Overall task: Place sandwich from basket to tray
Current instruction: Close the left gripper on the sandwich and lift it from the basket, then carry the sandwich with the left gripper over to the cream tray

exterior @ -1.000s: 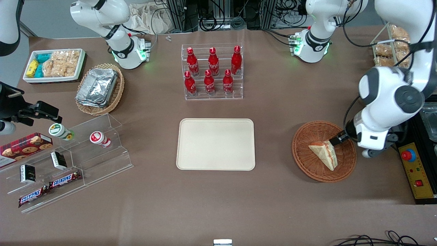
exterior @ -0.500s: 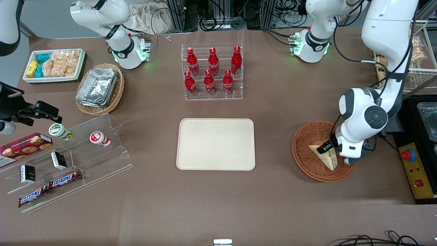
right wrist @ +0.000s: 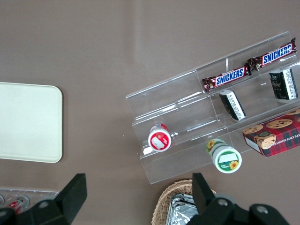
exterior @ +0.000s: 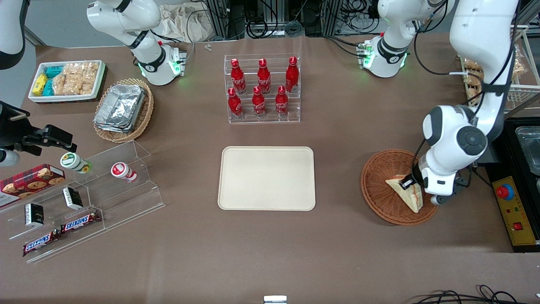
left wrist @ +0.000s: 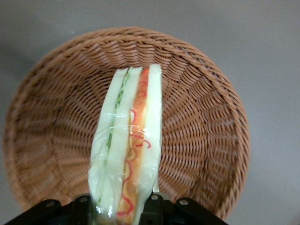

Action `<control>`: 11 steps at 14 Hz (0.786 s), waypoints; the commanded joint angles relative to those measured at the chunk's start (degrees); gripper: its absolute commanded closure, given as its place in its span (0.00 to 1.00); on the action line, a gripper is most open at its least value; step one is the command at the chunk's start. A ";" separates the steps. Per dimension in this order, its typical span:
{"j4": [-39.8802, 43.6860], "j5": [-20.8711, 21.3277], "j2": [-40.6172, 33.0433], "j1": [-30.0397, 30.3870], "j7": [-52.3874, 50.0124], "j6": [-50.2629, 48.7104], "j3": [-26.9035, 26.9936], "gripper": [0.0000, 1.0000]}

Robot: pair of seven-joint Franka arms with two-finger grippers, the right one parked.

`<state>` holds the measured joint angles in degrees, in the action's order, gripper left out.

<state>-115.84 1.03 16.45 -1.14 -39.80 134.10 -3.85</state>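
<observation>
1. I see the gripper (exterior: 410, 183) down inside the basket (exterior: 379, 192), at the sandwich's end farthest from the front camera.
2. From the wrist, both fingers (left wrist: 152, 206) press the sandwich (left wrist: 127, 150) from either side, so I read the gripper as clamped on it.
3. The sandwich (exterior: 407, 193) stands on edge over the basket (left wrist: 201, 117) floor, its red-orange filling facing the wrist camera. Whether it touches the weave I can't quite tell.
4. The tray (exterior: 266, 178) lies flat at mid-table, well apart from the basket, toward the parked arm's end, with nothing on it.
5. A rack of red bottles (exterior: 262, 89) stands farther from the front camera than the tray.
</observation>
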 commanded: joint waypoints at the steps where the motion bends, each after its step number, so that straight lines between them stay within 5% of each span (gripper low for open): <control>1: 4.54 0.46 -8.08 -0.09 5.23 -17.04 -2.11 1.00; 5: 13.79 -2.25 -8.89 -0.09 12.02 -32.93 -9.48 1.00; 9: 13.71 -1.83 -5.57 -1.83 9.84 -24.36 -20.21 1.00; 11: 13.45 -0.16 -1.18 -7.09 3.62 -16.10 -21.19 1.00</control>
<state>-103.51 -0.66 10.37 -4.47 -32.12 112.43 -24.28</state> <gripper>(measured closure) 0.806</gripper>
